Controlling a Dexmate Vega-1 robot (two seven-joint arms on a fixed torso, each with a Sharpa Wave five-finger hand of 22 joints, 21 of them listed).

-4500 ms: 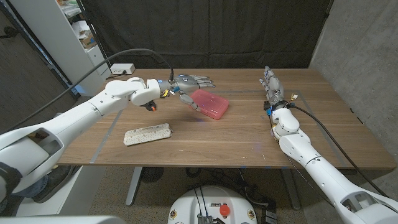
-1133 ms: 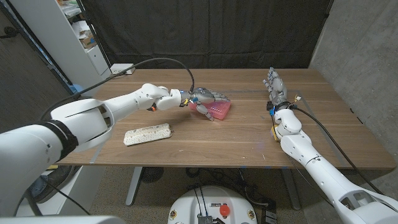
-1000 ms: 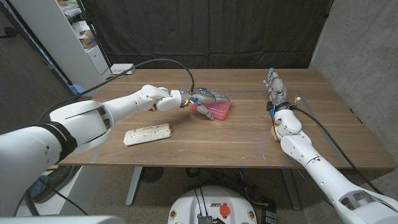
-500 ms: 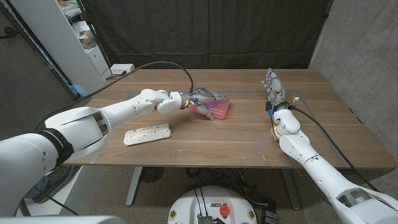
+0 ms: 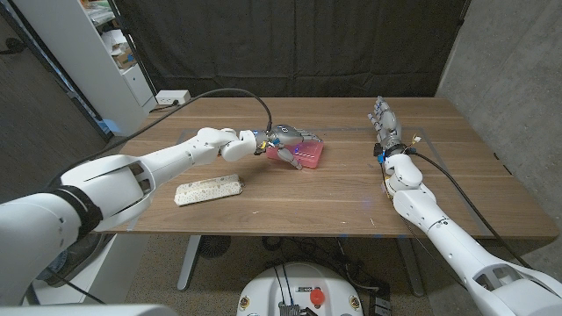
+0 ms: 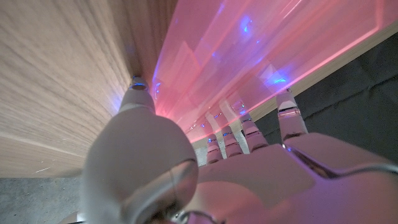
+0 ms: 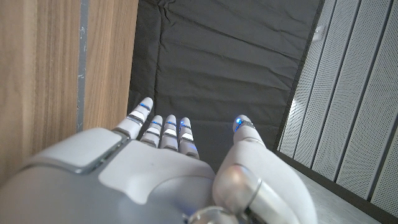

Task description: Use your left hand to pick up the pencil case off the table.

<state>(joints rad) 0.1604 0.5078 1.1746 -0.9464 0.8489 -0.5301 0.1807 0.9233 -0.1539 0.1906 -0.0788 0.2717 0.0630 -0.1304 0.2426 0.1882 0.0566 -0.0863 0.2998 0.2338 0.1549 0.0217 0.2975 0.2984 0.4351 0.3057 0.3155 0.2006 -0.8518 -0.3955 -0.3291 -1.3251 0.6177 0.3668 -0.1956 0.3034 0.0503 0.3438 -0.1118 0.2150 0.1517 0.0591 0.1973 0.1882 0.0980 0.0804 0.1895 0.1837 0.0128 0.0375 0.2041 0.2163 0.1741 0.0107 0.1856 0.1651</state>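
Head view shows the left hand (image 5: 290, 138) reaching over the translucent pink plastic pencil case (image 5: 305, 155), its fingers (image 5: 299, 134) down along the far edge of the case and the thumb down along the near edge. In the left wrist view the fingers (image 6: 249, 134) press against the pink surface from one side and the thumb tip (image 6: 138, 87) sits at the case's edge by the wood, so the left hand (image 6: 205, 180) wraps the pencil case (image 6: 261, 56) from two sides. The case lies near the middle of the brown wooden table (image 5: 299, 197), towards the far side, and it still rests on the wood. No writing or label can be read on it.

A flat, speckled off-white rectangular pad (image 5: 208, 190) lies on the table nearer the front edge, well apart from the case.

The right hand (image 5: 385, 123) stands on edge at the table's right side, fingers straight and apart, holding nothing; the right wrist view shows the right hand (image 7: 168, 168) the same way.
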